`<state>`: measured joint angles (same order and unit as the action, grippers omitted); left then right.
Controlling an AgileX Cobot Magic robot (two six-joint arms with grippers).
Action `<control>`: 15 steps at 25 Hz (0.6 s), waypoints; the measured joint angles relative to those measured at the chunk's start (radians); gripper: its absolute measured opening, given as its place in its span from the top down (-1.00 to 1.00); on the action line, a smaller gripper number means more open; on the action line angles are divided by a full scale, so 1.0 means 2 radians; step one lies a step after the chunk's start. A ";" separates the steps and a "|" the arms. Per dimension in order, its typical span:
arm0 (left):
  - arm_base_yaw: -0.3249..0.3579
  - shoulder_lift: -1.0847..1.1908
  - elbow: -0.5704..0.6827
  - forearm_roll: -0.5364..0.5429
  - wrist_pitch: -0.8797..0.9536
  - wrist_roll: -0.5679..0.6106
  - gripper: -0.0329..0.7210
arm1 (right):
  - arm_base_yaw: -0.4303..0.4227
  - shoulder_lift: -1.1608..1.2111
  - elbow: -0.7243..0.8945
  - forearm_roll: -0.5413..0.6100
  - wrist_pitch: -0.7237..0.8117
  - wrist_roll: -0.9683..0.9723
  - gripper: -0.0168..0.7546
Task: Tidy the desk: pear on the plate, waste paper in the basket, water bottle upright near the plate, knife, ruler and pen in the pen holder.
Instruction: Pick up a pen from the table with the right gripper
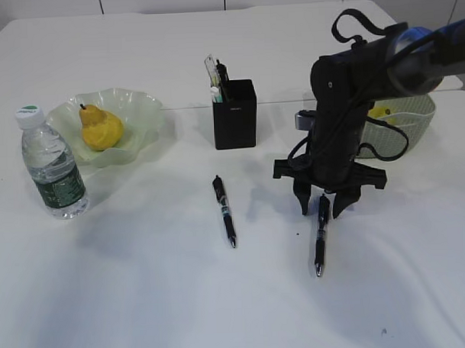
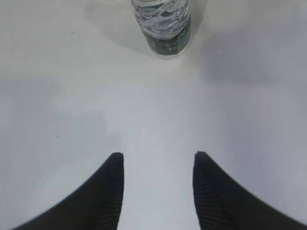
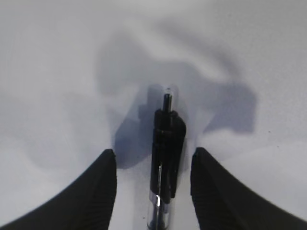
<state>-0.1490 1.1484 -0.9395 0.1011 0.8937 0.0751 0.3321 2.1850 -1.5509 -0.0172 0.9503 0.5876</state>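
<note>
Right gripper (image 1: 323,208) lower right of centre, jaws spread astride pen (image 1: 321,232) lying on table (image 1: 145,299), lined up for pinch. Left gripper (image 2: 158,165) spread, empty, facing upright bottle (image 2: 163,24) at frame top.

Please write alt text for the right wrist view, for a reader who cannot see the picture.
The open right claw straddles a black pen that lies on the white table, one finger on each side with a gap to the pen. The pen's end points away from the camera, and soft shadows fall on the table beyond it.
</note>
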 joint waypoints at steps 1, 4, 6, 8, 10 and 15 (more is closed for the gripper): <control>0.000 0.000 0.000 0.000 0.000 0.000 0.04 | 0.000 0.000 0.000 0.000 0.000 0.000 -0.10; 0.000 0.000 0.000 0.000 0.000 0.000 0.04 | 0.000 0.003 -0.001 0.000 0.000 0.000 -0.10; 0.000 0.000 0.000 0.001 0.000 0.000 0.04 | 0.000 0.005 -0.002 0.000 0.000 0.000 -0.10; 0.000 0.000 0.000 0.001 0.000 0.000 0.04 | 0.000 0.005 -0.002 0.000 0.000 0.000 -0.10; 0.000 0.000 0.000 0.001 0.000 0.000 0.04 | 0.000 0.007 -0.002 0.000 0.000 0.000 -0.10; 0.000 0.000 0.000 0.001 0.000 0.000 0.04 | 0.000 0.007 -0.002 0.000 0.000 0.000 -0.10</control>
<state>-0.1490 1.1484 -0.9395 0.1028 0.8937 0.0751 0.3321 2.1997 -1.5550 -0.0172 0.9503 0.5883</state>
